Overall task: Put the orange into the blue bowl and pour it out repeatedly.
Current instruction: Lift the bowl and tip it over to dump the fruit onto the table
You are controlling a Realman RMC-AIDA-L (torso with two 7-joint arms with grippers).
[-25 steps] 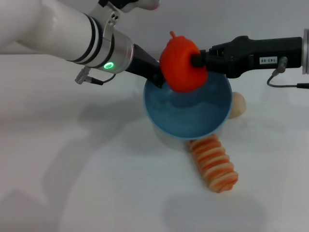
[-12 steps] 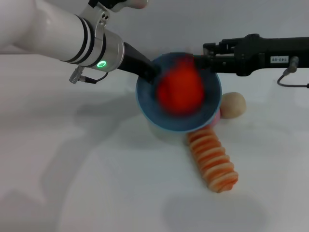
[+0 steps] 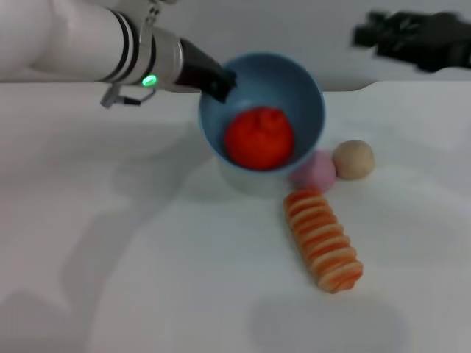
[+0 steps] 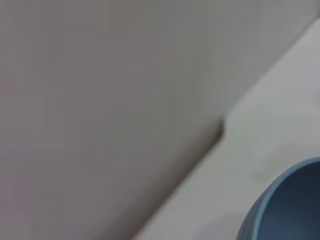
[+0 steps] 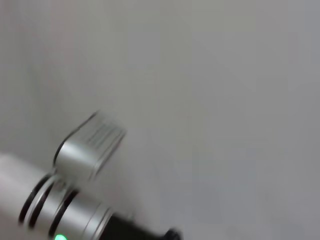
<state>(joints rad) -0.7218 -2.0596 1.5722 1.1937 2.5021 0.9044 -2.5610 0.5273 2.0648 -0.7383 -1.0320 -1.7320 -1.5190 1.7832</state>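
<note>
The blue bowl is held off the table, tilted with its opening toward me. The orange lies inside it against the lower wall. My left gripper is shut on the bowl's left rim. A part of the bowl's rim also shows in the left wrist view. My right gripper is at the far upper right, well away from the bowl and blurred. It holds nothing that I can see.
An orange-and-cream striped roll lies on the white table in front of the bowl. A pink ball and a pale tan ball sit just right of the bowl. The right wrist view shows my left arm.
The right gripper let go of the orange, which dropped into the bowl. The right arm pulled away up and to the right. The left arm lifted the bowl slightly up and left.
</note>
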